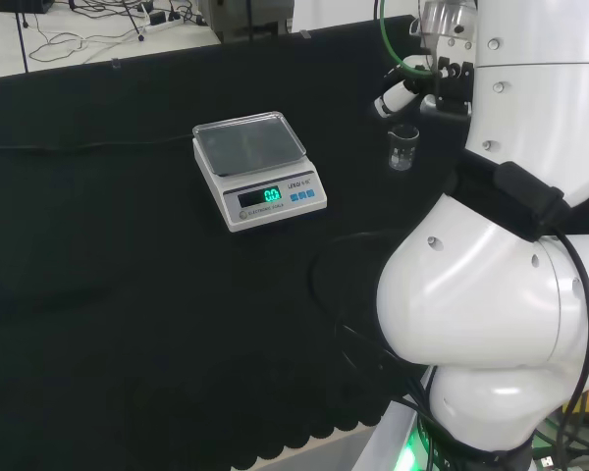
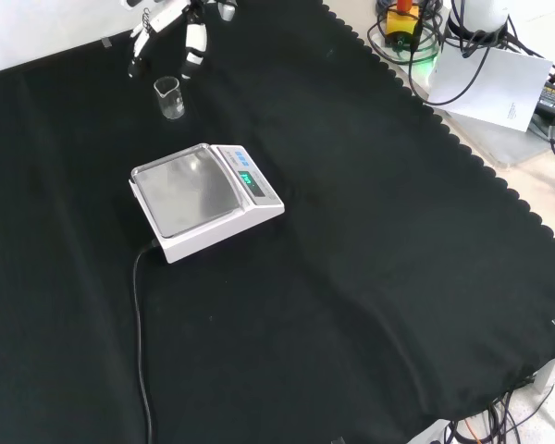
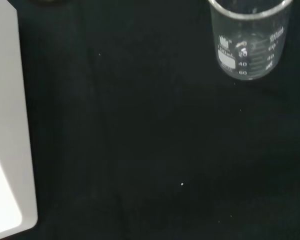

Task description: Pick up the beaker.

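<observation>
You were at the approach: the hand (image 2: 171,23) hung with fingers spread just above the upright beaker (image 2: 169,97). Next you needed to lower and close around it.

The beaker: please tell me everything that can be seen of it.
The small clear glass beaker is a straight-walled cylinder with white graduation marks printed on its side. It looks empty and stands upright on the black cloth, apart from the white electronic scale. In the front view, the black and white hand hovers just beyond it, fingers pointing down, not touching it.
</observation>
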